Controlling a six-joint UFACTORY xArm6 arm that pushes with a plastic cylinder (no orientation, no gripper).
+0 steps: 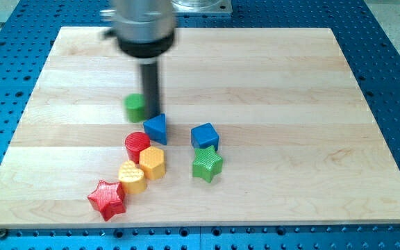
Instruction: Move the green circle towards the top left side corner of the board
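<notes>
The green circle is a small green cylinder left of the board's middle. My tip stands right next to it, on its right side and slightly below, apparently touching it. The rod above it looks blurred. A blue triangle lies just below the tip, close against it.
A red cylinder, a yellow hexagon, a yellow heart and a red star form a line running down to the left. A blue cube and a green star sit to the right. The wooden board lies on a blue perforated table.
</notes>
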